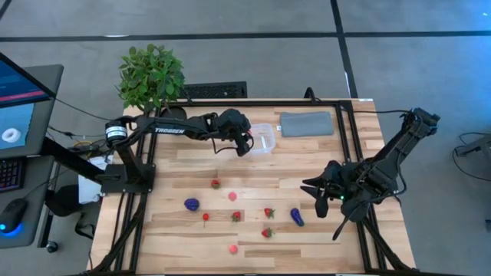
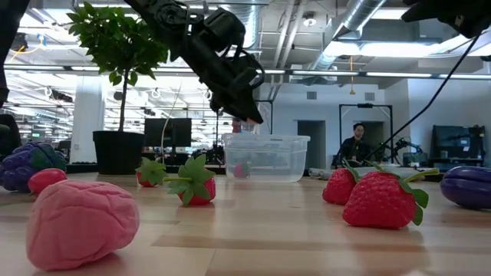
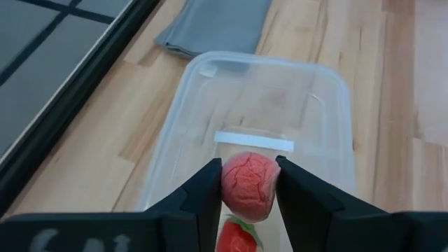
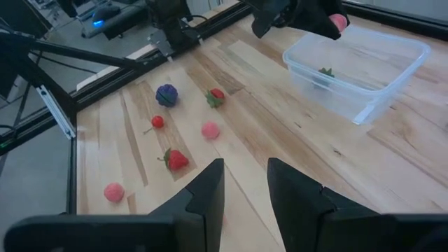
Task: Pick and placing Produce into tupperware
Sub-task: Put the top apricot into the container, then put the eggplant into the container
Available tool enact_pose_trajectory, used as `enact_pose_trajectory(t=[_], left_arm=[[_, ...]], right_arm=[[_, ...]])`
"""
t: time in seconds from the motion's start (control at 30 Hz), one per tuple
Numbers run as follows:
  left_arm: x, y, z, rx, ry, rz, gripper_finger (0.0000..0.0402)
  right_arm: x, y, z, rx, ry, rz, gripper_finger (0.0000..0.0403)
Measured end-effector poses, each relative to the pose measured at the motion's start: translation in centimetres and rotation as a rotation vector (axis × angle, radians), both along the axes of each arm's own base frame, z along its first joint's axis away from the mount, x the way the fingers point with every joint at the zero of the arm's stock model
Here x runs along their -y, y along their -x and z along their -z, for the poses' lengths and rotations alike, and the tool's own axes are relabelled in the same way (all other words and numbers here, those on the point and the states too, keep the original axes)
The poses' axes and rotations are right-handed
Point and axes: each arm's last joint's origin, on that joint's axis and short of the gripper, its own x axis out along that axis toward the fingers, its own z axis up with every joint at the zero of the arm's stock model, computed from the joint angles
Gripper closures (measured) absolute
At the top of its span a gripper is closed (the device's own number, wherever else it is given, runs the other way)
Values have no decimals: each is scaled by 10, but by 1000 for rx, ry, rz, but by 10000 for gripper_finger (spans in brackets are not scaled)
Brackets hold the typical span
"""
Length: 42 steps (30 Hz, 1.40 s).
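Wooden slats are carrying our scattered produce: strawberries, pink pieces and two purple ones, spread across the near half of the table. We are holding our left gripper over the clear tupperware, its fingers clamping a pink round piece above a strawberry lying inside the box. We are parking our right gripper at the table's right side, near a purple piece, fingers partly open and holding nothing.
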Motion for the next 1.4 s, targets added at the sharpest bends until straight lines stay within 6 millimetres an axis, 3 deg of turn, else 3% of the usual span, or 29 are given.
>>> enact_pose_trajectory(t=[0.5,0.77,1.03,1.23,1.4], left_arm=[[0,0,0,2,-2,-3,224],[11,1,-9,42,76,116,181],[25,8,-30,81,65,208,172],[34,15,-40,65,60,239,172],[44,22,-49,67,106,306,172]], right_arm=[[-1,0,0,9,-25,6,269],[-11,14,6,-107,-211,-64,268],[-42,30,25,-191,-251,-128,275],[-70,19,59,-311,-265,-122,285],[-90,7,71,-355,-228,-51,287]])
